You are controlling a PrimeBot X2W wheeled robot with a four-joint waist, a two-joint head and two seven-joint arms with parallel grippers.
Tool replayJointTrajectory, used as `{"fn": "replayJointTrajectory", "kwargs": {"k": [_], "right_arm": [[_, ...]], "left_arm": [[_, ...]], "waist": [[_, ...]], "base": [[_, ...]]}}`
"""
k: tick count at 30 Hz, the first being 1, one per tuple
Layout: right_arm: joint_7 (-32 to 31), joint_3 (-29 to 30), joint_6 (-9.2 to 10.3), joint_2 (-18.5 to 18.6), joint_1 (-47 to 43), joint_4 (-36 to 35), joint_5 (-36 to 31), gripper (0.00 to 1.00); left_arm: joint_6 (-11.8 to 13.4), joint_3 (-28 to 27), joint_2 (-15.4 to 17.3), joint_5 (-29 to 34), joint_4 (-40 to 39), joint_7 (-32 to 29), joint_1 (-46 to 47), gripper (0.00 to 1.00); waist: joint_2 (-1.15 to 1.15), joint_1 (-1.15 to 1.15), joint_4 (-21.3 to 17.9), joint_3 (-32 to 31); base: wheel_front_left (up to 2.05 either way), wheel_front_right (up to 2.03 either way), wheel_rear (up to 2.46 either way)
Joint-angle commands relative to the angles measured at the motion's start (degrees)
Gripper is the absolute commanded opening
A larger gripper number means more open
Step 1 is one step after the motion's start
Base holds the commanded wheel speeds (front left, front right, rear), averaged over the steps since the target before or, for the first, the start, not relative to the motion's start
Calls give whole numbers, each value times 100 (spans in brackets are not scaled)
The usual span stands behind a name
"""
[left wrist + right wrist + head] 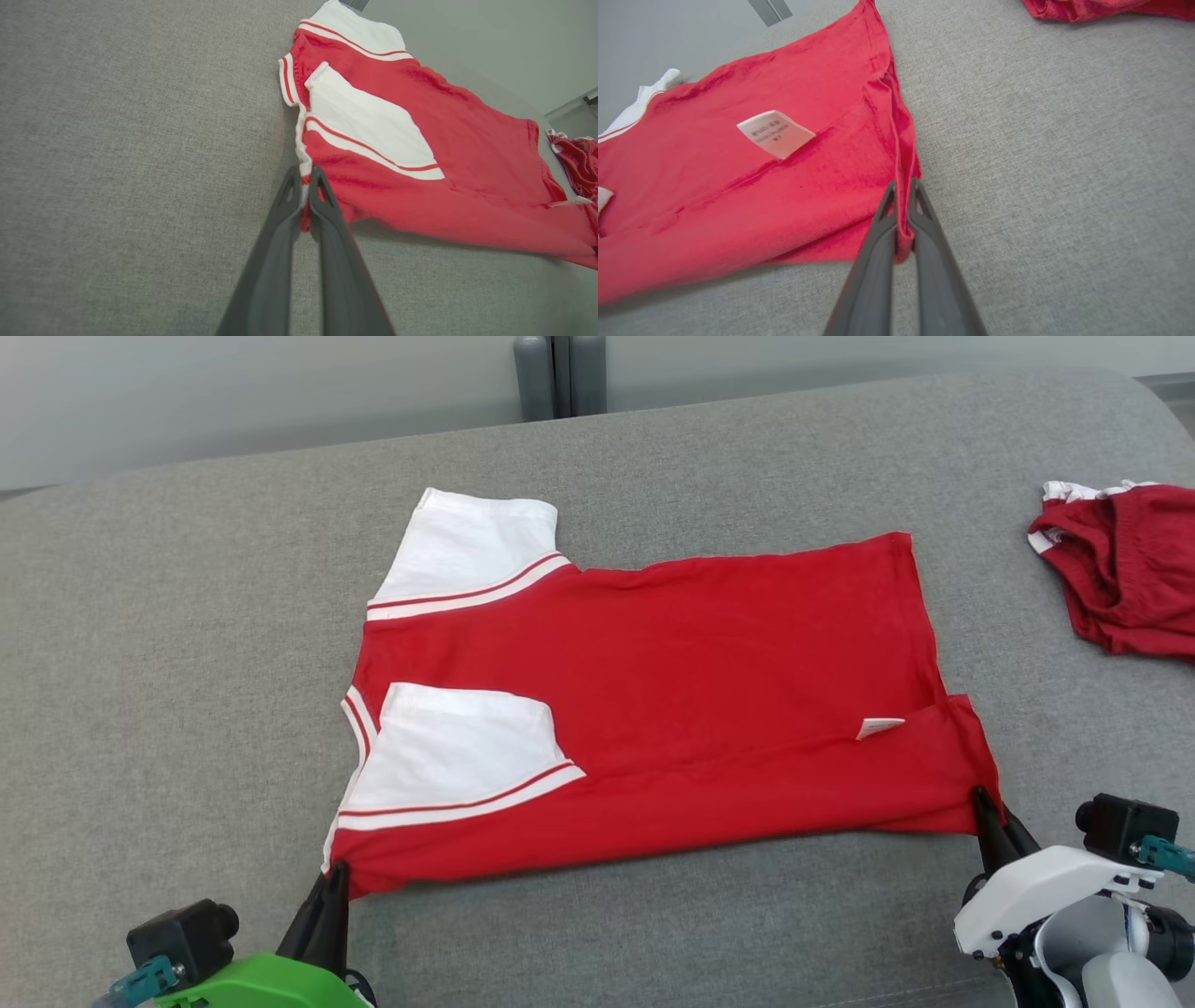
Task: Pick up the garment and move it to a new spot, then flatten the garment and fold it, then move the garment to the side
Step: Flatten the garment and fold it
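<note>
A wide counter (pixel 187 663) covered in grey woven fabric is shown. At its middle, the bright red short-sleeved sports shirt (pixel 700 653) with white sleeves and striped trim is spread flat, its near edge folded over. A smaller, darker maroon cloth with white trim (pixel 1130 569) is crumpled well apart at the far right. A small white care label (pixel 879 727) is exposed near the hem. The dark fingers of the left gripper (pixel 334 877) are clamped on the near sleeve-end corner, and those of the right gripper (pixel 982 803) on the near hem corner. The shirt is judged light, soft and limp, and it is best held by its corners.
</note>
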State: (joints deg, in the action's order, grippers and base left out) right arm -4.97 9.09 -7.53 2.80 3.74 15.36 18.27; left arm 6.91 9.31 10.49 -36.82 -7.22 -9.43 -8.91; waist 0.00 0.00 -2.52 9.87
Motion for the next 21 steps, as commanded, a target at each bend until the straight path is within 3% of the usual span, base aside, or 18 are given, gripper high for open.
{"fn": "replayJointTrajectory", "kwargs": {"k": [1, 2, 3, 4, 5, 6, 10, 14, 21], "right_arm": [[-11, 14, 10, 19, -119, -109, 84, 0], [-11, 22, 11, 20, -159, -158, 95, 0], [-18, 26, 10, 22, -213, -206, 96, 19], [-30, 29, 10, 21, -246, -231, 108, 43], [-32, 33, 11, 20, -268, -258, 120, 93], [-37, 40, 11, 21, -279, -288, 117, 100], [11, 105, 10, 17, -326, -413, 82, 100], [82, 168, 10, 18, -210, -651, -2, 100], [97, -64, 9, 15, 290, -1043, -152, 100]], "left_arm": [[67, -45, 15, -56, -40, -25, -147, 0], [86, -50, 16, -58, -40, -46, -207, 0], [120, -49, 27, -45, -27, -34, -258, 0], [125, -39, 36, -23, -10, -42, -278, 25], [125, -29, 31, -24, 5, -41, -289, 57], [130, -32, 27, -24, 23, -20, -282, 100], [169, -143, 125, 47, 91, 64, -161, 100], [104, -305, 539, 255, 106, -7, 366, 100], [-171, -60, 1274, 739, 274, -791, 2254, 100]], "waist": [[0, 0, -37, 50], [0, 0, -45, 62], [0, 0, -55, 75], [0, 0, -64, 87], [0, 0, -72, 98], [0, 0, -83, 108], [0, 0, -146, 159], [0, 0, -293, 292], [0, 0, -528, 714]], "base": [[0, 0, 0], [0, 0, 0], [0, 0, 0], [0, 0, 0], [0, 0, 0], [0, 0, 0], [0, 0, 0], [0, 0, 0], [0, 0, 0]]}}
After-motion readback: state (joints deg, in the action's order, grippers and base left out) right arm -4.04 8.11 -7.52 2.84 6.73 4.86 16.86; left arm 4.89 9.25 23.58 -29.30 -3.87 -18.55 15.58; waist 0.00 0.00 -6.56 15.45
